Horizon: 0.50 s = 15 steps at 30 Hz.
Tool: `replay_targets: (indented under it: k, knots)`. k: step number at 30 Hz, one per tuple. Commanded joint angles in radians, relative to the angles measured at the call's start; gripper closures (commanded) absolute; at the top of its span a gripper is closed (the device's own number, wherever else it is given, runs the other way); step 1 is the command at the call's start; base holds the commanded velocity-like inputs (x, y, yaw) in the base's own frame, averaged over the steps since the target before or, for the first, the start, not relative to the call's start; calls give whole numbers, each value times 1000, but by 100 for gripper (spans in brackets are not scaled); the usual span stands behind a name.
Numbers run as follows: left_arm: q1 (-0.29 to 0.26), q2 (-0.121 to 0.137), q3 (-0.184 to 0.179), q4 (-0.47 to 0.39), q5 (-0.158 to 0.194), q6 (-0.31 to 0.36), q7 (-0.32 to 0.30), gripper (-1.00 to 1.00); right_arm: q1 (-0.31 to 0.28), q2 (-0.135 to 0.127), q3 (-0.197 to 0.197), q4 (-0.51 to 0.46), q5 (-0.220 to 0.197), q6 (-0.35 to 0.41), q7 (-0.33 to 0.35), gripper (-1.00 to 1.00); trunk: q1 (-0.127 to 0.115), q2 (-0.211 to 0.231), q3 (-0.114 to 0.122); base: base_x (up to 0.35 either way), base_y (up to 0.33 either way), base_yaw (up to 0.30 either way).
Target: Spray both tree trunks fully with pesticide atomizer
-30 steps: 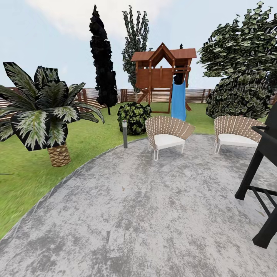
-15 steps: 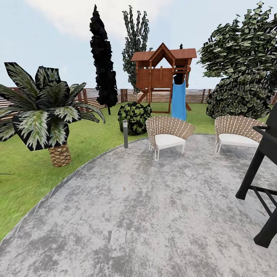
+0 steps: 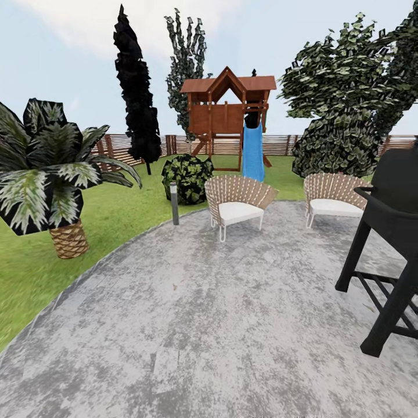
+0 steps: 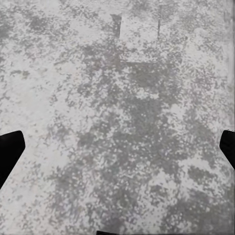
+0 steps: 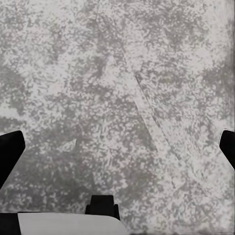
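Camera has swung right, bringing the black grill further into view; both grippers' fingers spread wide above the patio

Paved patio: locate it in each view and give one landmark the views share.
Head view: the paved patio fills the lower half, lawn at its left.
Left wrist view: its mottled grey paving lies beneath the open left end effector.
Right wrist view: same paving beneath the open right end effector.
Shared landmark: a pale rectangular slab, likely the one in the left wrist view.
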Motion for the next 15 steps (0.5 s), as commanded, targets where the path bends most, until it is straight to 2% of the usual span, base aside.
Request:
replay_targets:
  k: [1, 15]
  knots:
    - [1, 0, -2, 14, 7, -2, 0, -100, 0, 0, 0, -1, 0, -2, 0, -100, 0, 0, -1, 0, 0, -295]
    - [1, 0, -4, 34, 7, -3, 0, -100, 0, 0, 0, 0, -1, -2, 0, -100, 0, 0, 0, 0, 0, -299]
